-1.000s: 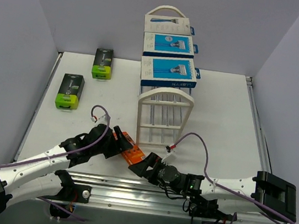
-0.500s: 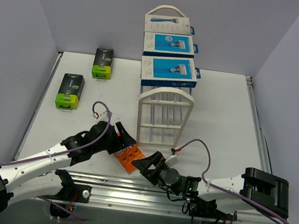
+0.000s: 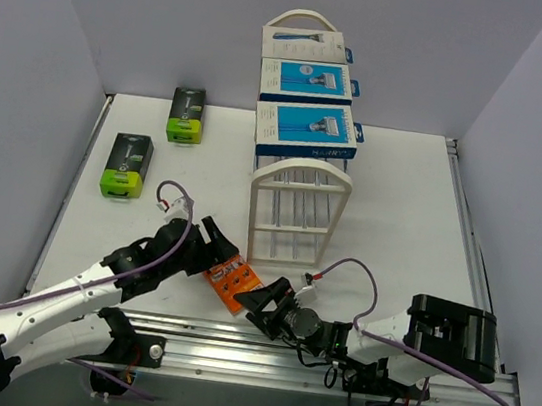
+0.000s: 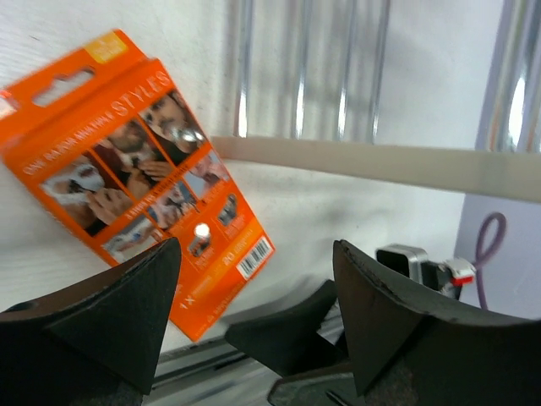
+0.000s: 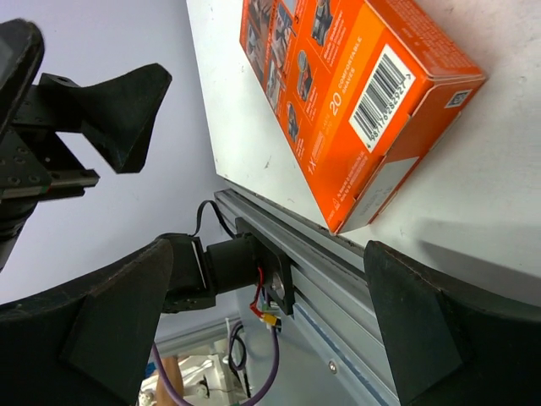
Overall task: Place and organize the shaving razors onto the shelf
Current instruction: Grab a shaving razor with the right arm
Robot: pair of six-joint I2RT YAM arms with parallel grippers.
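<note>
Lying flat on the white counter (image 3: 401, 211): orange cardboard razor box (image 3: 231, 284), just before the cream wire shelf (image 3: 298, 207).
Both the left pincer (image 3: 217, 244) and right pincer (image 3: 260, 298) stand wide and empty, flanking it. Judged light, rigid, slick-faced; best gripped across its long edges.

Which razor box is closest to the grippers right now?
The orange box, lying flat between the left gripper and right gripper. The two black-and-lime boxes sit far left; the blue boxes are on the shelf.
</note>
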